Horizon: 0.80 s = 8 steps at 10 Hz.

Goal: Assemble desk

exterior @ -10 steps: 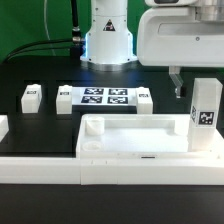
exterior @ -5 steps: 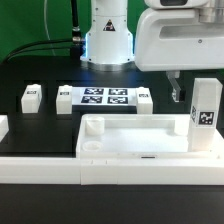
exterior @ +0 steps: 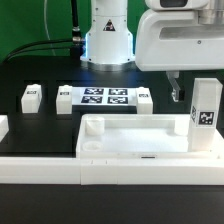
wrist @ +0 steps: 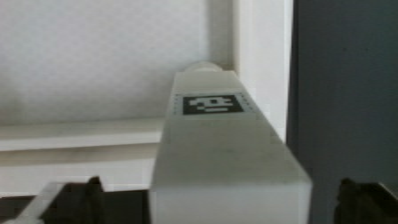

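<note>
One white leg (exterior: pixel 205 112) stands upright at the tabletop's (exterior: pixel 130 140) corner on the exterior view's right, long axis vertical, as the gripper (wrist: pixel 214 195) straddles it, jaws apart with a gap showing on either side.

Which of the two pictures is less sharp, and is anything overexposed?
Wrist view: soft focus; the upright square white plastic leg is close, its tag blurred. Exterior view: sharper, evenly lit; the white plastic tray-like tabletop is bright, its edges faint against the white rail.
</note>
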{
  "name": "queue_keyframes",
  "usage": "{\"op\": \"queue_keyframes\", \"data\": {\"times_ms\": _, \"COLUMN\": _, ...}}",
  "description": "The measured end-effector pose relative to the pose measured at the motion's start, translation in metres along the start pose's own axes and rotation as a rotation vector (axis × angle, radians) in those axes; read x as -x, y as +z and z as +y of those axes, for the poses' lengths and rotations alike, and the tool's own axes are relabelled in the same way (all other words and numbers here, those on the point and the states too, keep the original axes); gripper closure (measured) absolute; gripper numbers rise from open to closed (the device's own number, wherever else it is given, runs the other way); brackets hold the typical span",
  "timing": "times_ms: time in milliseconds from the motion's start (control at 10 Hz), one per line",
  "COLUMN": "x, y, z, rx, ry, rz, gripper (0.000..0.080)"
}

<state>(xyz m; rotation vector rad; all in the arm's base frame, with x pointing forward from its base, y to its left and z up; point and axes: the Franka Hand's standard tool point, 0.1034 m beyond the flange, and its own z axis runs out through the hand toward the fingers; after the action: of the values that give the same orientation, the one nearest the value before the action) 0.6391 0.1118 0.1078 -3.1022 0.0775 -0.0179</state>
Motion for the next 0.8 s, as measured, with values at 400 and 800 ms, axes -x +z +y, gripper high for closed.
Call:
{"op": "queue_keyframes", "data": {"times_ms": 400, "x": 0.0003, "y": 0.0011, "z": 0.0003, "rx": 0.001, "ry": -0.009, "rz": -0.002, "gripper": 0.0428}}
{"op": "queue_keyframes", "data": {"times_ms": 800, "x": 0.0003, "y": 0.0012, "z": 0.0006, "rx": 0.000, "ry": 0.034, "rz": -0.002, "gripper": 0.0512}}
